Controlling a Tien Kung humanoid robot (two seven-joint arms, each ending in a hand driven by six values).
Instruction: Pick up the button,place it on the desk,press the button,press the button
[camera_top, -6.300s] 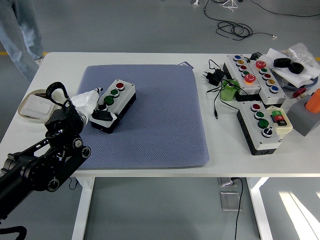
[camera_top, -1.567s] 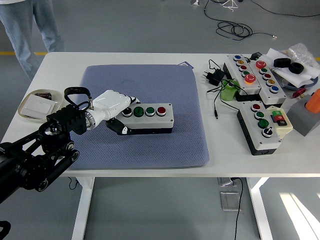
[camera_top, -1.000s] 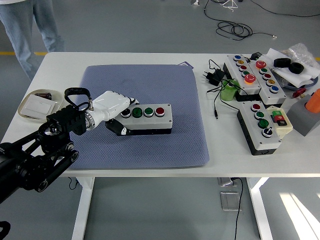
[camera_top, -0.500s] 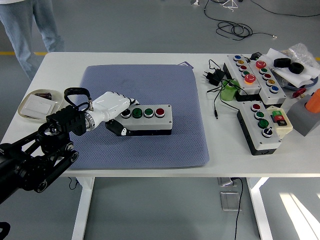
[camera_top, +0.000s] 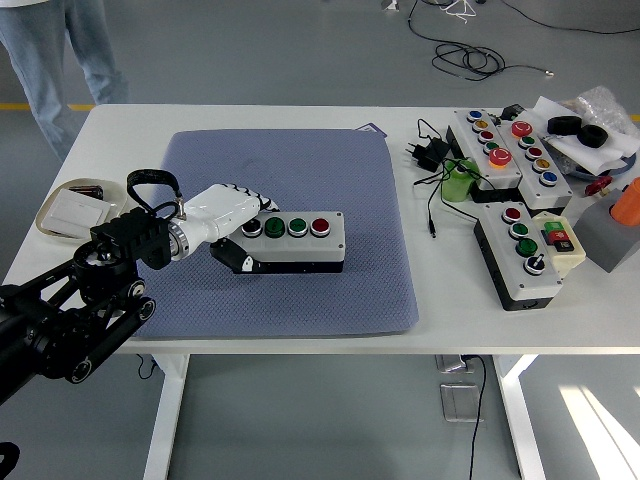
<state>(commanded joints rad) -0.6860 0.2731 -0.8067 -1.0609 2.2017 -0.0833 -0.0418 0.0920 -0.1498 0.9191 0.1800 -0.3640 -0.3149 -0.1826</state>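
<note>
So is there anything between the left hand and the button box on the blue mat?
Nothing visible. The left hand is already at the button box's left end, thumb against its black side and fingers over the top by the leftmost button. The mat around the box is bare.

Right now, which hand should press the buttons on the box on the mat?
Left. The left robot hand already sits at the button box's left end on the blue mat; the right arm isn't in view.
</note>
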